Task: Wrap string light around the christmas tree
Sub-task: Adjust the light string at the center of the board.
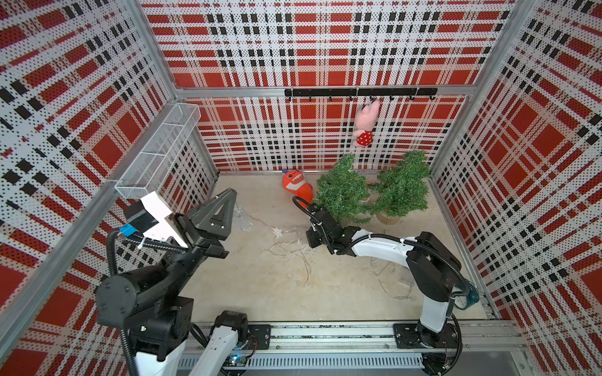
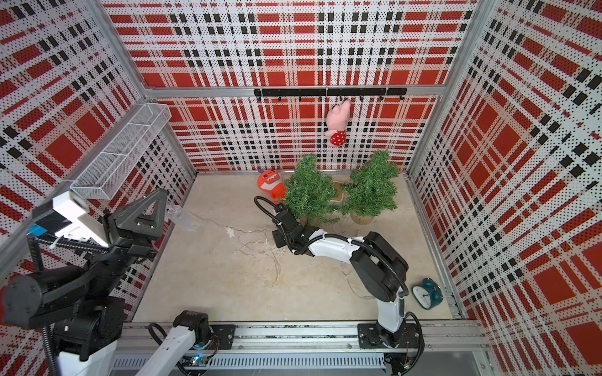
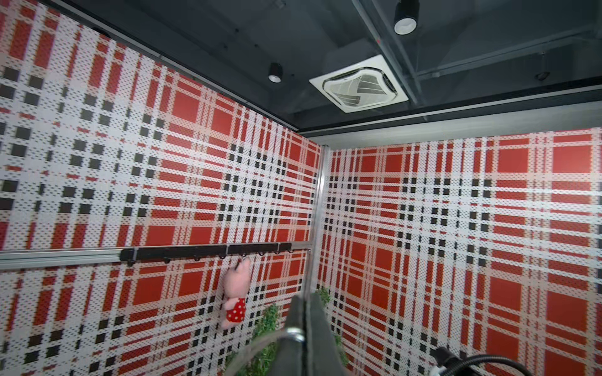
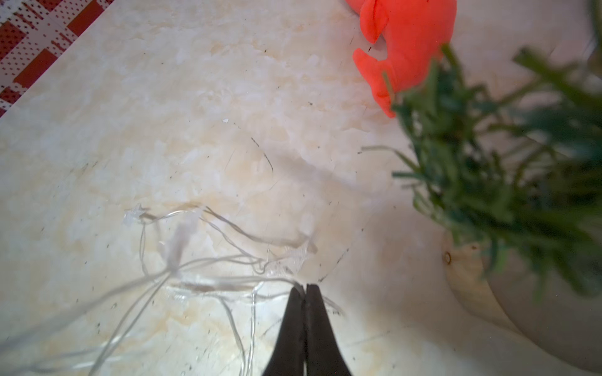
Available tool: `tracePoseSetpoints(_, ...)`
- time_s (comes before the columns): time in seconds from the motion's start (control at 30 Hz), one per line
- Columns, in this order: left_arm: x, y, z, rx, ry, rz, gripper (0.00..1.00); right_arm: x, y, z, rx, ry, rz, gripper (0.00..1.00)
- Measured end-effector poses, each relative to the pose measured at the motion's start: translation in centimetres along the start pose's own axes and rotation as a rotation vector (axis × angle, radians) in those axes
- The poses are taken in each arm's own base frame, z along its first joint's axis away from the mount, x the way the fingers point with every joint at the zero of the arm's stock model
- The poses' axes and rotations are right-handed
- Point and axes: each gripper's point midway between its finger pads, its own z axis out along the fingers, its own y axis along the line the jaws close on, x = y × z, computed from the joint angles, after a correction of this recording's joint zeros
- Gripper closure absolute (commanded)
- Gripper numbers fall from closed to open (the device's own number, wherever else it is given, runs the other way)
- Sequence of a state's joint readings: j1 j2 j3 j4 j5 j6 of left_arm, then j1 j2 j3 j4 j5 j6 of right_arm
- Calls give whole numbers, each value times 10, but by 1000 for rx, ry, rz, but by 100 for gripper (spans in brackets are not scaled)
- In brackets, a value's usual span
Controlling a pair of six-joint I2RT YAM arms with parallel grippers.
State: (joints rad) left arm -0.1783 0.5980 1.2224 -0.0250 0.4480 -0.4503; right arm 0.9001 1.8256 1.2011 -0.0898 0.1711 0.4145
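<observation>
Red, white and black checked walls are standing around 3 sides of a pale table. The left arm is reaching up high by the left wall. The right arm is bending low over the middle of the table.

At the back, a christmas tree is standing in a pot, and the other christmas tree is standing just beside it. A white wire basket is hanging on the left wall. A black hook rail is running along the back wall, and a pink toy is hanging from it. An orange toy is lying on the table, touching the branches of the nearer tree. A blue-green clock is lying by the right wall.

The string light is lying in a loose tangle on the table in front of the trees, near the middle. Its thin wire is trailing off toward both arms.

The left gripper is pointing up at the back corner. Its jaws are pressed together with the thin wire between them.

The right gripper is hanging just above the tangle, near the first tree's pot. Its jaws are clenched tight. The thin wire is running right past the tips, and I cannot tell if it is pinched.
</observation>
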Motion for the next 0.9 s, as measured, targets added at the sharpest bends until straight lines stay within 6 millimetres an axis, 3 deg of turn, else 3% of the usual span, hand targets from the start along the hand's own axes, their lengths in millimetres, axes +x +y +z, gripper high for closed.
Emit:
tracePoseSetpoints(0.1, 25, 21, 7, -57, 59, -21, 97, -9, 10, -32, -18, -52, -35, 100)
tracePoseSetpoints(0.23, 89, 54, 14, -109, 200, -99, 98, -60, 42, -107, -92, -249, -50, 100)
tracePoseSetpoints(0.33, 122, 71, 13, -153, 283, -140, 99, -94, 37, -163, -109, -397, 10, 100)
tracePoseSetpoints(0.4, 126, 76, 11, -173, 296, -144, 99, -102, 20, -188, -82, -457, 57, 100)
tracePoseSetpoints(0.47, 118, 76, 8, -181, 275, -128, 99, -99, 2, -202, -47, -484, 98, 100)
tracePoseSetpoints(0.63, 86, 79, 2, -238, 194, -53, 99, -53, -47, -207, 89, -445, 194, 100)
tracePoseSetpoints(0.8, 68, 112, -11, -448, 156, 38, 99, -18, -158, -237, 347, -454, 407, 100)
tracePoseSetpoints(0.87, 66, 126, -20, -537, 150, 65, 99, -4, -187, -247, 426, -458, 461, 100)
tracePoseSetpoints(0.9, 66, 131, -23, -569, 151, 72, 98, 5, -191, -244, 435, -439, 466, 100)
